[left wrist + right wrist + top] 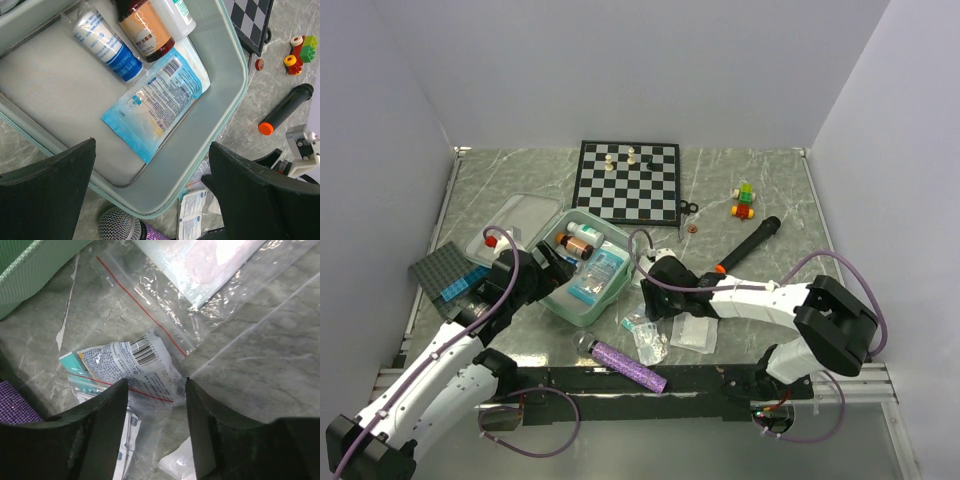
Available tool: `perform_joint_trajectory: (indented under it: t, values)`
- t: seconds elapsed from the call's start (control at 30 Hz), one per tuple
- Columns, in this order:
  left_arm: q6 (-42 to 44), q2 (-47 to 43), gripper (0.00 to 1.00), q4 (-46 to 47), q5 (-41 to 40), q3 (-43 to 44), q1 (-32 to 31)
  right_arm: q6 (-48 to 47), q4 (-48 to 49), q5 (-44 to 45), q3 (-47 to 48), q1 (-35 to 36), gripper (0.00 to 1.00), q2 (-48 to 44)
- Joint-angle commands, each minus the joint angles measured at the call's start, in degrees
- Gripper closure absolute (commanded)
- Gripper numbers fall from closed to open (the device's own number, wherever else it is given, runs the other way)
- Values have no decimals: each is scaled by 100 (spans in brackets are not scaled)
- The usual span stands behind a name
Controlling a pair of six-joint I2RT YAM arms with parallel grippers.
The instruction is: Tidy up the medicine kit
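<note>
The mint-green medicine kit lies open left of centre, its lid folded back. Its grey lining holds a blue pouch, a brown bottle, a white bottle and a wrapped white-and-blue roll. My left gripper hangs wide open over the kit's near corner, holding nothing. My right gripper is low over a clear zip bag of printed packets just right of the kit. Its jaws stand apart astride the bag's crumpled end.
A second clear packet lies beside the bag. A purple glitter microphone rests near the front edge. Behind are a chessboard, toy bricks and a black stick with an orange tip. A dark studded plate sits left.
</note>
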Motion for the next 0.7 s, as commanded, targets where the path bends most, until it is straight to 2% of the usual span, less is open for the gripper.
perform_joint_trajectory:
  t: [0.0, 0.1, 0.2, 0.37, 0.43, 0.57, 0.67]
  values:
    - [104, -50, 1, 248, -98, 24, -13, 6, 179, -263, 189, -80, 49, 112]
    - [113, -42, 1, 240, -116, 42, -5, 33, 153, -202, 128, -186, 65, 8]
    - [139, -42, 1, 213, -124, 59, -5, 15, 100, -44, 31, -370, 76, -317]
    - [139, -59, 1, 213, -142, 86, -5, -222, -207, 246, -13, -678, 84, -888]
    - [139, -59, 1, 222, -151, 94, -13, -301, -365, 378, 22, -704, 81, -1047]
    - [121, -59, 1, 205, -133, 130, -14, -240, -1022, 632, 163, -731, 54, -1267]
    - [113, -77, 1, 134, -160, 139, -5, 32, -1621, 905, 75, -731, 47, -1504]
